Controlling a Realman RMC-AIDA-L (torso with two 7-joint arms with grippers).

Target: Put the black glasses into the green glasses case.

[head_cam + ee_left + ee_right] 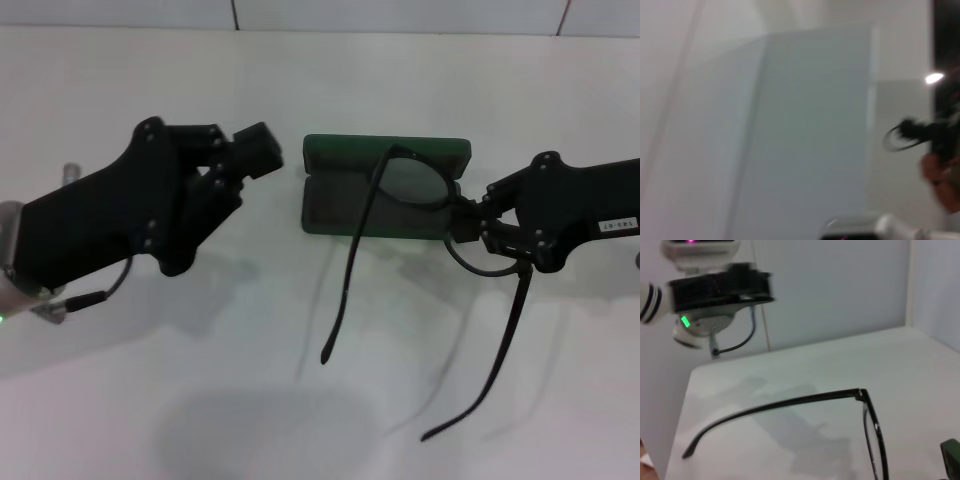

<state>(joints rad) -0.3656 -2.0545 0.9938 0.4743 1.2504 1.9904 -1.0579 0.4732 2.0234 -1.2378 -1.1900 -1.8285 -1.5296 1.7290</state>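
Observation:
The green glasses case (338, 212) lies open on the white table, its lid (345, 152) folded back on the far side. My right gripper (468, 218) is shut on the front of the black glasses (348, 275), near the case's right end. It holds them above the table. One lens hangs over the case and both temple arms spread toward me. In the right wrist view, one temple arm of the glasses (775, 405) and a corner of the case (952, 457) show. My left gripper (255, 152) hovers raised just left of the case, empty.
The white table (200, 400) carries only the shadows of the arms and glasses in front. A tiled wall edge runs along the back. My left arm's wrist (715, 287) shows far off in the right wrist view.

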